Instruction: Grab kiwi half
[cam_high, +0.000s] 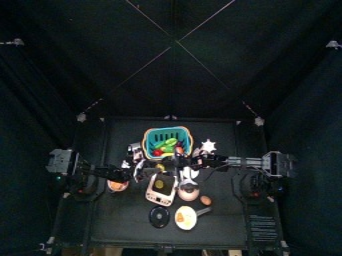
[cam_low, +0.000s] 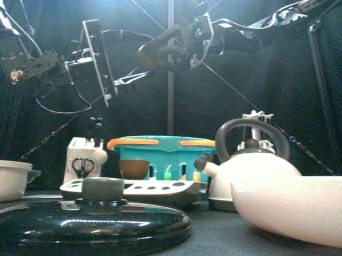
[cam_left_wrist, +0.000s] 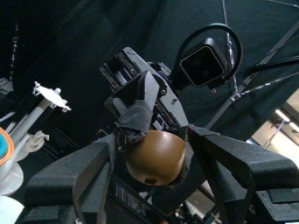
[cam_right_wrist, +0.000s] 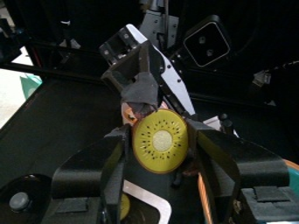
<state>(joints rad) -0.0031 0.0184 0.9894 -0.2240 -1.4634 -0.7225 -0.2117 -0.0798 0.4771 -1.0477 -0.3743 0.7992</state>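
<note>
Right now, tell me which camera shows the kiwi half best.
The right wrist view: the kiwi half shows its yellow cut face, held between the other arm's jaws. The left wrist view shows only its brown skin. In the top and front views I cannot make it out.

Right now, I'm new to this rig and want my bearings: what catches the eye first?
The kiwi half, yellow cut face showing, sits where the right pincer and left pincer meet, in mid-air. In the front view, a white kettle looms near right, with a teal basket to its left.
</note>
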